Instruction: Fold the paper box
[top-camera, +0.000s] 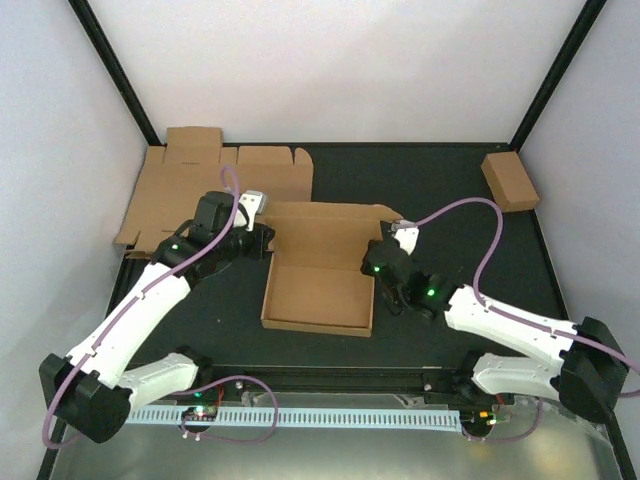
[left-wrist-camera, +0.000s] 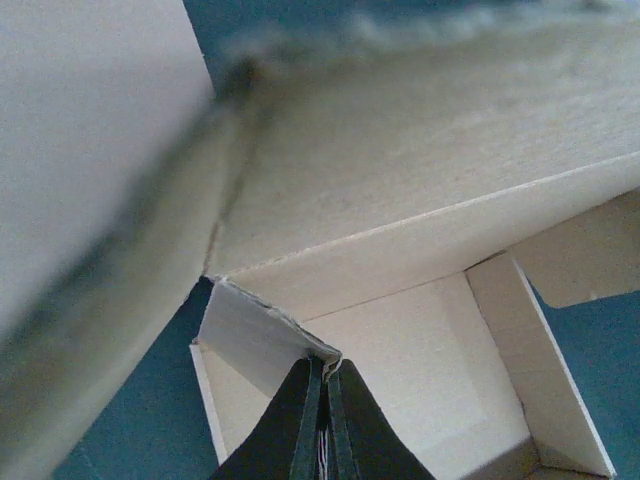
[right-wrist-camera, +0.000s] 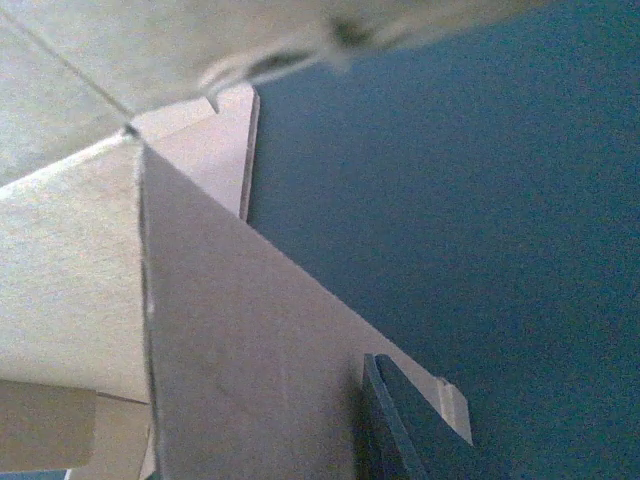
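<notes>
The paper box (top-camera: 318, 290) lies mid-table as a shallow brown cardboard tray with its lid (top-camera: 325, 225) open at the back. My left gripper (top-camera: 262, 240) is at the box's back left corner. In the left wrist view the left gripper (left-wrist-camera: 325, 362) is shut on the edge of a side flap (left-wrist-camera: 255, 335) that stands over the tray floor. My right gripper (top-camera: 385, 272) is at the box's right wall. In the right wrist view one dark finger (right-wrist-camera: 395, 425) lies flat against the outside of that wall (right-wrist-camera: 250, 350). The other finger is hidden behind the cardboard.
Flat unfolded cardboard sheets (top-camera: 200, 185) lie at the back left. A small closed brown box (top-camera: 510, 182) sits at the back right. White walls and black frame posts enclose the dark table (top-camera: 440, 230).
</notes>
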